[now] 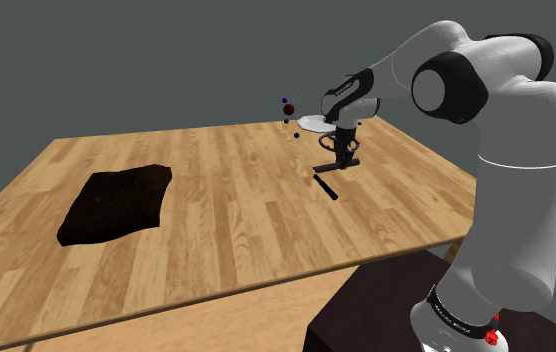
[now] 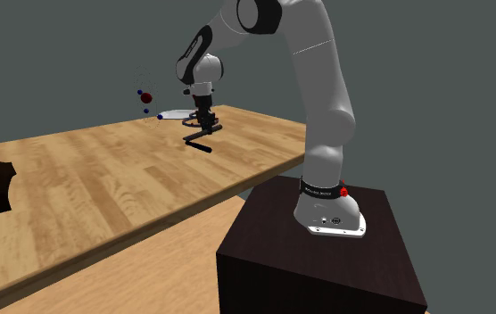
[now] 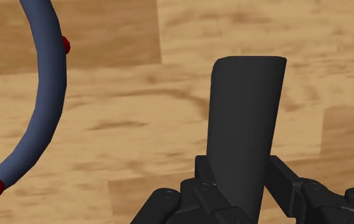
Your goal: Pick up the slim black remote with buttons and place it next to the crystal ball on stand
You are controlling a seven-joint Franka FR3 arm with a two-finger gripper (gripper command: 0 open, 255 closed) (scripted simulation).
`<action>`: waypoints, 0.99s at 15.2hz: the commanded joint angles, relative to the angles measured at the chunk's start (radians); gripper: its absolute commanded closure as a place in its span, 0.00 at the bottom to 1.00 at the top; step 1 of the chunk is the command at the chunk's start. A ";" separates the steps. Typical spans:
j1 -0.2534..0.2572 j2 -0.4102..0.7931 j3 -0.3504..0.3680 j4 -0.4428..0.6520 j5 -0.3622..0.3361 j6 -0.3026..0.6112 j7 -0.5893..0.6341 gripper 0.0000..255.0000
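Black fingers (image 3: 285, 180) of the gripper (image 3: 239, 175) pinch the slim black remote (image 3: 246, 121) by its narrow sides. Its long body juts out past them, low over the wooden table (image 1: 216, 230), which probably leaves it free to be laid flat. Just beside it curves a blue-grey ring (image 3: 44, 95) with red beads, seemingly part of the crystal ball on stand (image 1: 289, 108), so the placing spot looks close. I cannot tell whether the remote's far end touches the wood.
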 commanded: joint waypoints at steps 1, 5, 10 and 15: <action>0.000 0.001 0.001 0.000 0.000 0.000 0.000 1.00; 0.000 0.000 0.000 0.000 0.000 0.000 0.000 0.00; 0.009 -0.031 -0.012 0.033 -0.027 -0.057 0.018 0.00; 0.014 -0.056 -0.021 0.067 -0.048 -0.110 0.032 0.00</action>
